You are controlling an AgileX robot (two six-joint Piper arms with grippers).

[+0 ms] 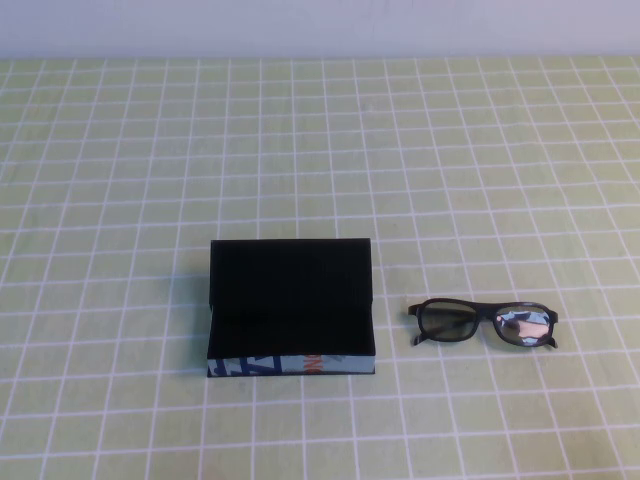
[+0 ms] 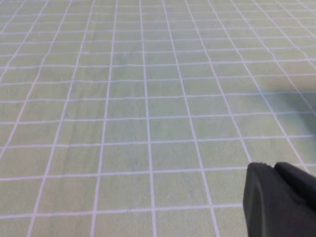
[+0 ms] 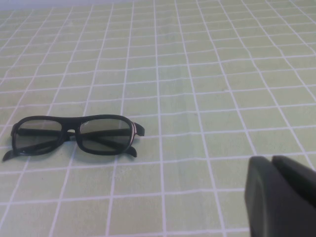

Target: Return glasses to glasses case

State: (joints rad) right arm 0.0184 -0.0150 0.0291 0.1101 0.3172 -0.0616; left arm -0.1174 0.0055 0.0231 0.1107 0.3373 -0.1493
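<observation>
Right wrist view puts glasses ahead of right claw; spread cannot be told. Risks skidding thin frames across table, missing open glasses case. Left claw parked elsewhere, spread likewise untellable.

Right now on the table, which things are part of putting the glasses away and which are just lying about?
Part of the job:
- the glasses, lying on the table to the right of the case
- the glasses case, lid open
- the right tool, near the glasses, touching nothing
- the left tool, over bare cloth

Just lying about:
- nothing but the checked green tablecloth
</observation>
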